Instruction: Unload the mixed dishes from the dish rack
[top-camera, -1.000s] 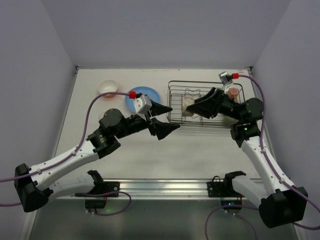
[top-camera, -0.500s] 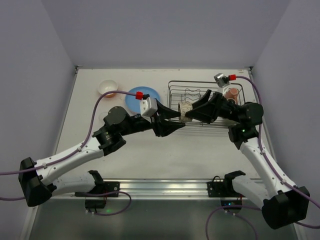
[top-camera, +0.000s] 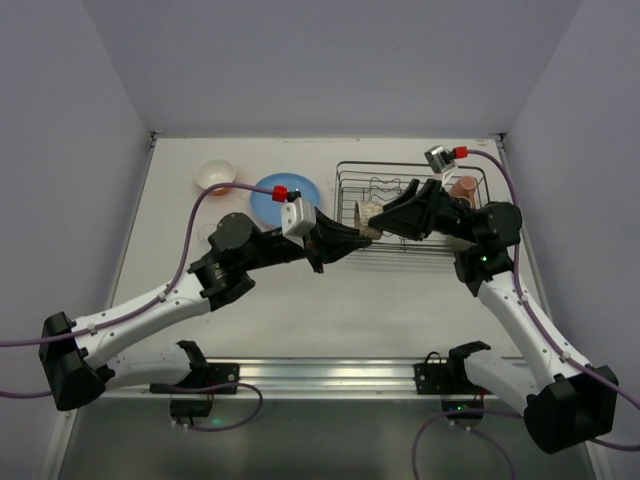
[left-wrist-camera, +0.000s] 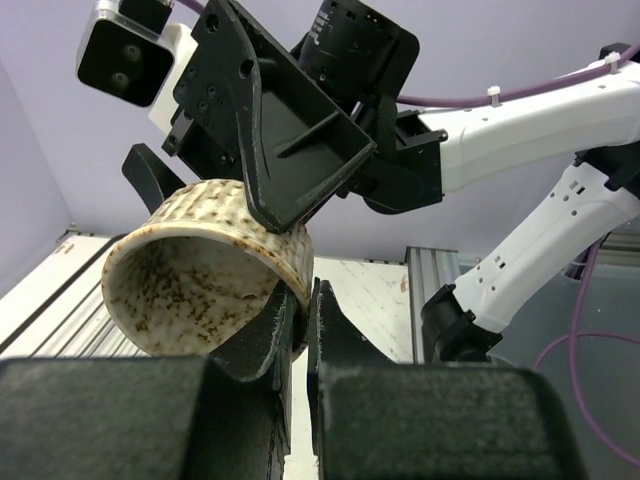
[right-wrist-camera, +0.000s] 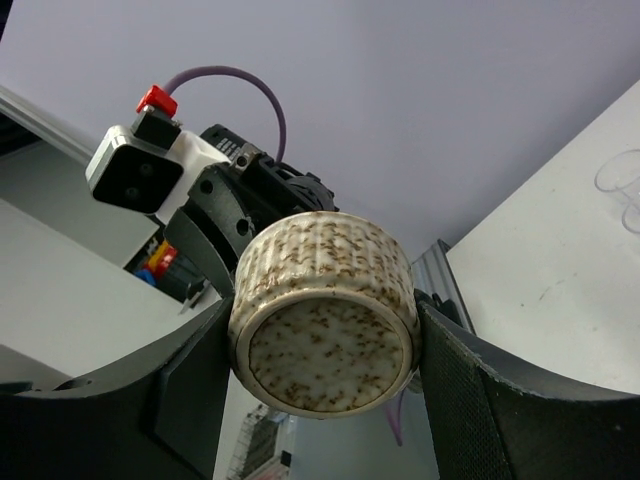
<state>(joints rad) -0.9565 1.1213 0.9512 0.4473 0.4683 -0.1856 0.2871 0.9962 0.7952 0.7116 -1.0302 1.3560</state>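
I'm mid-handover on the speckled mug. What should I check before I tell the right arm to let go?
1. Left gripper is pinching the beige mug by its rim wall, jaws shut: ok.
2. Right gripper has released: not ok, its jaws clamp the mug's sides.
3. Left grip is deep enough to carry the mug alone: cannot tell, only the tips seem to bite the wall.
4. Mug is lifted free of the dish rack wires: ok.
5. Rack is emptied: not ok, a pink mug sits at its right end.
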